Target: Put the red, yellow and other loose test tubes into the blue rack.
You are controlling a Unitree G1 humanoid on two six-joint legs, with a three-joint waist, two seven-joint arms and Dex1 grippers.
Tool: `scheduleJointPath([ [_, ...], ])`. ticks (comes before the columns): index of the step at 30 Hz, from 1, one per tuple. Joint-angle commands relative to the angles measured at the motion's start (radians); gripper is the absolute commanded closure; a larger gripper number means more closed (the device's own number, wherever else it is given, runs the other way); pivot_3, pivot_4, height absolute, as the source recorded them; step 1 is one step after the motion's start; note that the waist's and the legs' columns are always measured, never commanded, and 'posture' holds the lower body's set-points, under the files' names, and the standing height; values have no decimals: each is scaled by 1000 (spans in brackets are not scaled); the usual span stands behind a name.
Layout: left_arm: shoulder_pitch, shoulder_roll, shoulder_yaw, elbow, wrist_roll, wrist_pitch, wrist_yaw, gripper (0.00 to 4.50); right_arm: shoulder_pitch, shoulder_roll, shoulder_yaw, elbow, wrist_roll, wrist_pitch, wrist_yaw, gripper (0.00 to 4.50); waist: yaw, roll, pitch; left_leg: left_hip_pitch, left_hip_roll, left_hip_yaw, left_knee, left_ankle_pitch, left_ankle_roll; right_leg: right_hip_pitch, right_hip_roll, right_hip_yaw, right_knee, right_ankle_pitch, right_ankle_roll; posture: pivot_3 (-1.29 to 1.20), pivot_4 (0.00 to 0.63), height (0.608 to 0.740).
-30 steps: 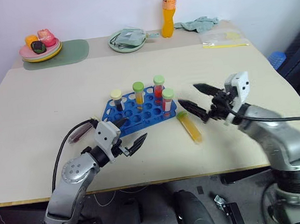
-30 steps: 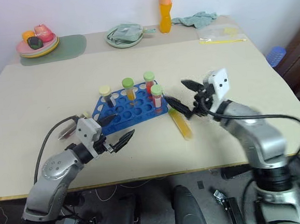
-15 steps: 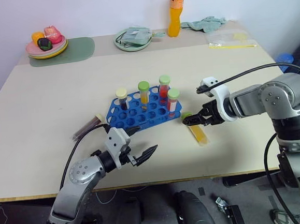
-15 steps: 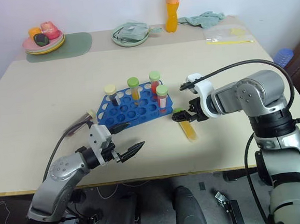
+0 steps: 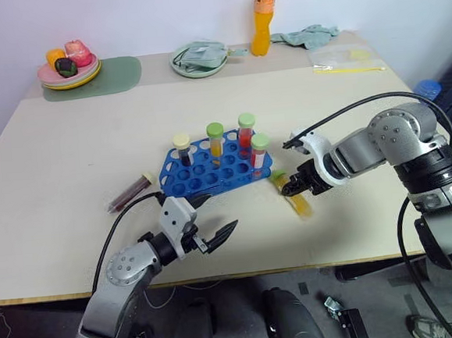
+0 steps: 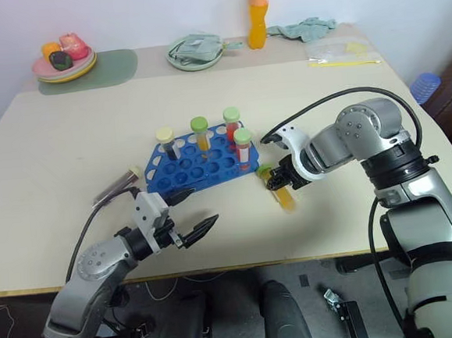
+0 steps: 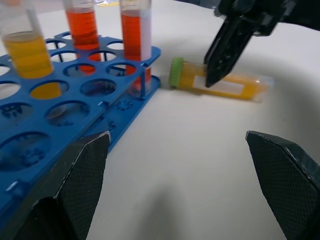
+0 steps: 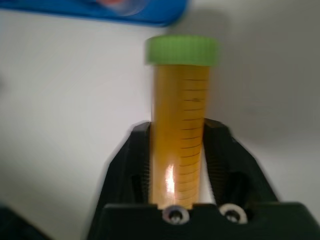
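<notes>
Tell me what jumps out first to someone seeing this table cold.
The blue rack at mid-table, with four capped tubes standing in it. Just beside its right end, the right hand is closed on a yellow tube lying on the table. Left of the rack lies a dark tube.

In the right wrist view, the right gripper (image 8: 177, 145) covers both flanks of the yellow test tube (image 8: 181, 125), and the tube's lower end is hidden behind the gripper body. Beyond the tube's green cap, the blue rack (image 8: 100, 9) is cut off by the frame edge and blurred. In the left wrist view, the tops of the racked tubes (image 7: 136, 30) run out of frame.
</notes>
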Motion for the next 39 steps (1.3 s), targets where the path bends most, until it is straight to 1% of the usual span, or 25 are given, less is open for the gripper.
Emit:
scheduleJointPath([
  [1,10,11,23,-39,-6,-9,4,0,65,-90,-58,-245,80,-18,91,3040,4,0,0,0,0,0,0,0,0,0,0,0,0,0,0,0,150,740],
  [3,12,14,40,-28,1,-18,13,0,165,-142,-101,-461,36,-99,185,3040,4,0,0,0,0,-1,-1,0,1,0,0,-1,-1,0,0,0,150,740],
  [4,16,14,58,-21,0,-23,21,0,226,-166,-113,-571,-38,-210,238,3040,4,0,0,-1,0,-1,-1,-1,1,0,0,-1,-1,-1,1,0,150,740],
  [5,20,14,78,-13,-3,-27,29,0,288,-181,-119,-665,-139,-369,298,3040,3,0,0,-1,0,-1,-1,-1,1,0,0,-1,-1,-1,1,0,150,740],
  [7,31,24,109,6,3,-40,36,0,390,-166,-125,-770,-311,-640,408,3040,-7,0,0,0,0,-1,-1,-1,1,0,0,-1,-1,-1,1,0,150,740],
  [9,40,33,131,22,9,-53,35,0,438,-77,-113,-761,-435,-821,424,3040,-14,0,0,2,1,1,-1,-1,1,0,1,0,-1,-1,2,0,150,740],
  [11,43,36,147,35,14,-66,37,0,450,21,-91,-714,-531,-926,401,3040,-22,-1,-1,2,2,1,0,0,0,1,2,0,0,-1,1,0,150,740],
  [13,45,37,167,45,13,-74,42,0,439,165,-53,-614,-657,-1048,338,3040,-25,-3,-2,2,1,1,0,0,0,1,2,0,1,-1,1,0,150,740],
  [14,44,37,172,49,13,-77,43,0,437,226,-34,-566,-721,-1134,334,3040,-25,-3,-2,2,1,0,0,0,0,1,2,0,1,-1,1,0,150,740],
  [16,41,35,177,52,10,-80,45,0,439,317,11,-481,-835,-1276,339,3040,-25,-3,-2,2,1,0,0,0,-1,1,1,0,1,-1,1,0,150,740],
  [18,39,32,176,47,4,-80,43,0,450,399,26,-396,-887,-1367,345,3040,-25,-3,-2,2,1,0,-1,0,-1,1,1,0,1,-1,1,0,150,740],
  [21,40,27,167,37,4,-79,44,0,452,485,10,-295,-932,-1446,350,3040,-24,-3,-2,2,1,-1,-1,0,-1,0,0,0,1,0,1,0,150,740],
  [25,45,23,162,17,-2,-72,44,0,450,528,-2,-222,-981,-1510,377,3040,-24,-3,-2,2,0,-1,-1,0,-1,0,0,0,1,0,1,0,150,740],
  [30,52,25,156,6,-4,-69,35,0,462,544,-25,-188,-1007,-1536,408,3040,-27,-2,-2,2,0,-1,-1,0,-1,0,0,0,2,0,1,0,150,740],
  [39,32,16,140,17,1,-70,32,0,501,550,-56,-185,-1019,-1513,447,3040,-27,-2,-2,2,0,-1,-1,0,-1,0,0,0,2,0,1,0,150,740],
])
